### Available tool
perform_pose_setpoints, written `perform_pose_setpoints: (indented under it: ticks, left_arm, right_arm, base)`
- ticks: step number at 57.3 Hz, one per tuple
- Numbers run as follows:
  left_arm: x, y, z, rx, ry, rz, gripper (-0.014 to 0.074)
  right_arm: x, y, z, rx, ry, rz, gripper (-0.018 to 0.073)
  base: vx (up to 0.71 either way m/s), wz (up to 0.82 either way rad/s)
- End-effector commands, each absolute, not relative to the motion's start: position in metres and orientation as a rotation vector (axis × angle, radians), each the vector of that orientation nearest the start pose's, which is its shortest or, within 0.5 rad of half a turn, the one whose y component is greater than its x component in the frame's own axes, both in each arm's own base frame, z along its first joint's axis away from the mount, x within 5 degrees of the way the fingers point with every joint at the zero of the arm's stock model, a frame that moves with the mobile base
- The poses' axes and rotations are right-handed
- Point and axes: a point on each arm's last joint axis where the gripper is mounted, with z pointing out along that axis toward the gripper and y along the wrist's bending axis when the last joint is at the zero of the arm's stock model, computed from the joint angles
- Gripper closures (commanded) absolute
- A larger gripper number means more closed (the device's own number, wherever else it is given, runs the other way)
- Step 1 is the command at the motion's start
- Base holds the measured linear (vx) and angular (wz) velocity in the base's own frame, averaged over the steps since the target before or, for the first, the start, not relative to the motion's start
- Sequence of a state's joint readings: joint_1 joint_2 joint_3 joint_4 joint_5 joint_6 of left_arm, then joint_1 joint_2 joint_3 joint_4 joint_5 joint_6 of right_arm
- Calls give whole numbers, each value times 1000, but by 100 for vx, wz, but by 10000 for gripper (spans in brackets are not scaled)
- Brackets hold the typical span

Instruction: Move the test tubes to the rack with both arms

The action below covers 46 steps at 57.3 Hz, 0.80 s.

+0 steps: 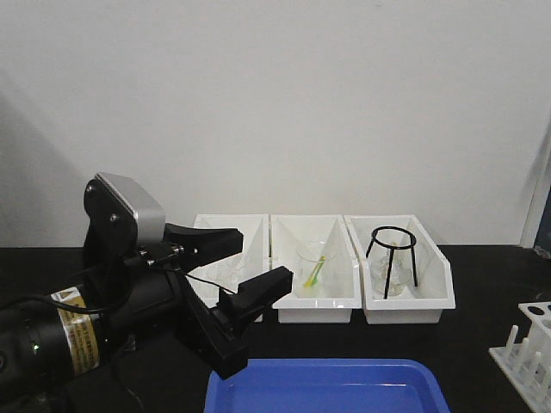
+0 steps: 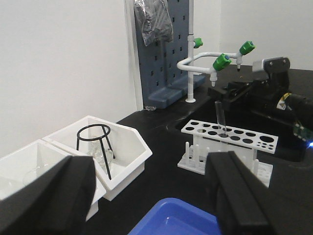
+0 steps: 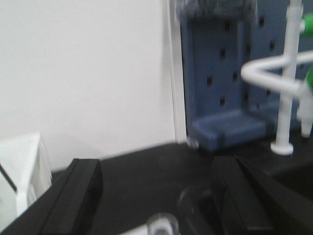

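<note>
The white rack [image 2: 230,138] stands on the black bench right of the bins; only its corner shows at the front view's right edge [image 1: 527,344]. One clear test tube [image 2: 220,117] stands upright in a rack hole. The right arm [image 2: 272,87] sits just behind the rack. My right gripper [image 3: 156,196] is open, and a blurred round tube mouth [image 3: 163,226] lies below it between the fingers. My left gripper [image 1: 263,254] is open and empty, above the back left of the blue tray [image 1: 327,387]; the left wrist view [image 2: 146,196] shows its fingers wide apart.
Three white bins [image 1: 314,301] line the back. The middle one holds a beaker with a yellow-green item; the right one [image 2: 128,147] holds a black tripod stand over glassware. A white tap with green nozzles [image 2: 220,61] and a blue pegboard [image 2: 161,63] stand behind the rack.
</note>
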<state>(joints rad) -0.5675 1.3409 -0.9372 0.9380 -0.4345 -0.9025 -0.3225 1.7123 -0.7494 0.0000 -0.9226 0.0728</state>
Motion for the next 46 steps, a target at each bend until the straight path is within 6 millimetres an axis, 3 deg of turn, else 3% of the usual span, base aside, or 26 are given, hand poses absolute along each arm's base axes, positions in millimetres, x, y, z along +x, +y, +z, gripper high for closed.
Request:
perform_pose_setpoints:
  ticks: [1,9,17,30,34,46]
  left_arm:
    - [232,-187,369,680,1411,-779,24]
    - [233,-187,368,675,1422,-769,24]
    - [235,-185,366,662,1456,-737,24]
    - [246,-175,353,592,1617,-575,68]
    - [248,-171,347,573,1667,-528,155]
    - [239,-170,316,566,1795,-521,623]
  right_arm:
    - [316,-108,279,275,1264,-197,26]
    - [296,-96,319,213,1170,-165,46]
    - [271,-80,353,100,1189,-174,137]
    - [213,-59,384,110,1393,-169,480]
    - [194,-54,389,138,1456,-195,574]
    - [156,-27,403,68,1463,-200,571]
  base:
    - [0,0]
    - [0,0]
    - [0,0]
    - [0,0]
    - [0,0]
    - [0,0]
